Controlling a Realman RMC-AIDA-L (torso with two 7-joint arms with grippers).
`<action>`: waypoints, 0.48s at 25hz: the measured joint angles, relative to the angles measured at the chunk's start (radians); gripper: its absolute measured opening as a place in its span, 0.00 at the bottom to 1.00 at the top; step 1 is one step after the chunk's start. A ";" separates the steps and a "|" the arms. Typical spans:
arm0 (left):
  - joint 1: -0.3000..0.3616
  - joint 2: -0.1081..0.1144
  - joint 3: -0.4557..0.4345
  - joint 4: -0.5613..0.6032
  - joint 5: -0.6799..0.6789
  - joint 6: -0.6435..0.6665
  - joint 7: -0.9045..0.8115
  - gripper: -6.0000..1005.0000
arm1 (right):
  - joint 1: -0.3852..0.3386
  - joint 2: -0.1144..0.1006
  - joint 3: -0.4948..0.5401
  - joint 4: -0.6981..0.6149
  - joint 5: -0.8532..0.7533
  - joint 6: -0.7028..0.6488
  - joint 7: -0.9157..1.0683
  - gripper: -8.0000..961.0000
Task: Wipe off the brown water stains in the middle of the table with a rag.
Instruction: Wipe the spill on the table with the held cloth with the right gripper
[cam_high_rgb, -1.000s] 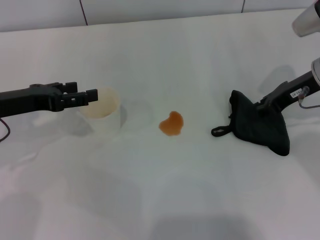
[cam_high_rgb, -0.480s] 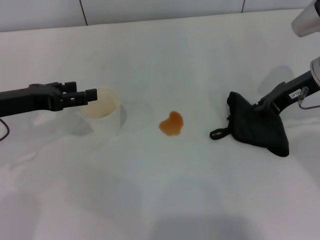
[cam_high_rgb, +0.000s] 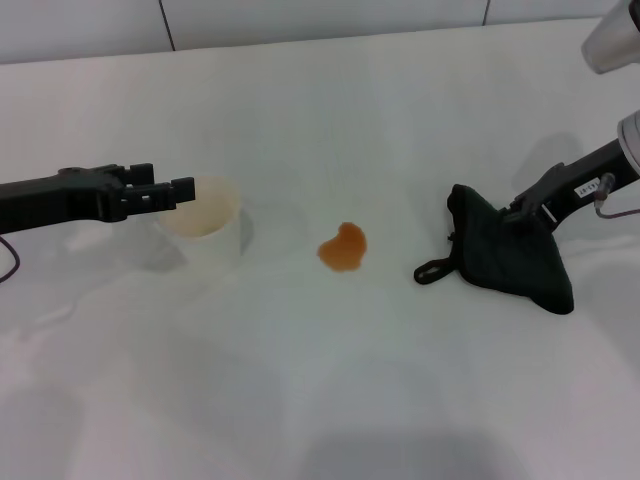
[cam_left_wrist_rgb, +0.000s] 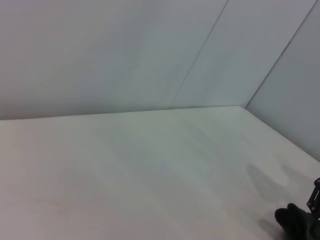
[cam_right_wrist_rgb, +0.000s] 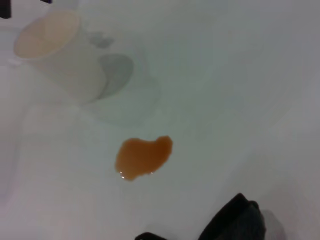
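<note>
The brown water stain (cam_high_rgb: 343, 247) is a small orange-brown puddle in the middle of the white table (cam_high_rgb: 330, 110). It also shows in the right wrist view (cam_right_wrist_rgb: 144, 156). A black rag (cam_high_rgb: 505, 257) lies on the table to the right of the stain, with a loop of cord (cam_high_rgb: 430, 270) trailing toward it. My right gripper (cam_high_rgb: 520, 212) is shut on the rag's far edge, and the rag's tip shows in the right wrist view (cam_right_wrist_rgb: 234, 222). My left gripper (cam_high_rgb: 170, 190) hovers at the left rim of a white cup (cam_high_rgb: 208, 225).
The white cup stands upright to the left of the stain, with a faint wet patch (cam_right_wrist_rgb: 125, 95) beside it. The table's back edge meets a tiled wall (cam_high_rgb: 300, 20). The left wrist view shows bare tabletop (cam_left_wrist_rgb: 125, 170) and wall.
My right gripper has dragged the rag a little to the left, toward the stain. The left arm, the cup and the stain have not moved.
</note>
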 joint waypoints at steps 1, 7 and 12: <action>0.000 0.000 0.000 0.000 0.000 0.000 0.000 0.87 | 0.003 0.000 0.000 0.001 0.001 -0.008 -0.002 0.14; 0.001 0.001 0.000 0.000 0.000 0.000 0.000 0.87 | 0.019 0.003 0.000 -0.003 0.013 -0.049 -0.022 0.13; 0.001 0.000 0.000 0.000 0.000 0.000 0.000 0.87 | 0.027 0.006 0.001 -0.015 0.035 -0.068 -0.035 0.13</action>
